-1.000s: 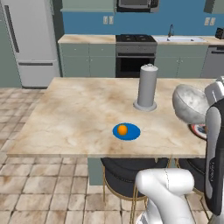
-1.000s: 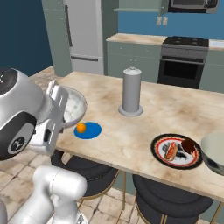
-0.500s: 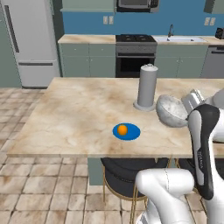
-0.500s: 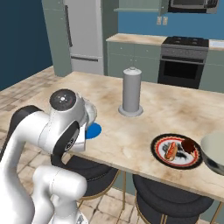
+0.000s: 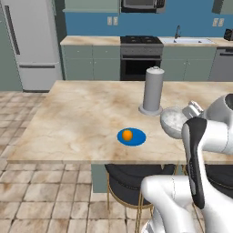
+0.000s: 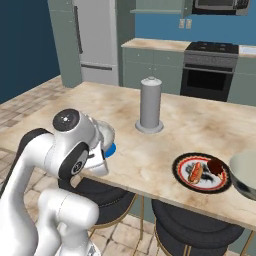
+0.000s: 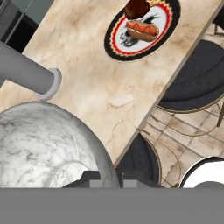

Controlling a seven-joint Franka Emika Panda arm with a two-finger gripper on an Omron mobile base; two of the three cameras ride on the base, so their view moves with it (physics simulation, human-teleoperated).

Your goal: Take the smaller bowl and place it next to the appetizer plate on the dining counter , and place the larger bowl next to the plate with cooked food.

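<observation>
Small whitish speckled marbled bowl [image 5: 174,122] carried over the long beige marbled table [image 5: 86,120]

Tool [image 7: 109,178] pinches its rim, right of the bright blue oval plate [image 5: 132,136]; not yet set down. Wide cream-lined dark bowl [image 6: 245,175] sits beside the round dark-rimmed plate of cooked food [image 6: 202,172].

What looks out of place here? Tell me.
Only the smaller bowl: it hangs tilted in the air over the dining counter, to the right of the appetizer plate, held at its rim. Both plates sit flat, food in place.
</observation>
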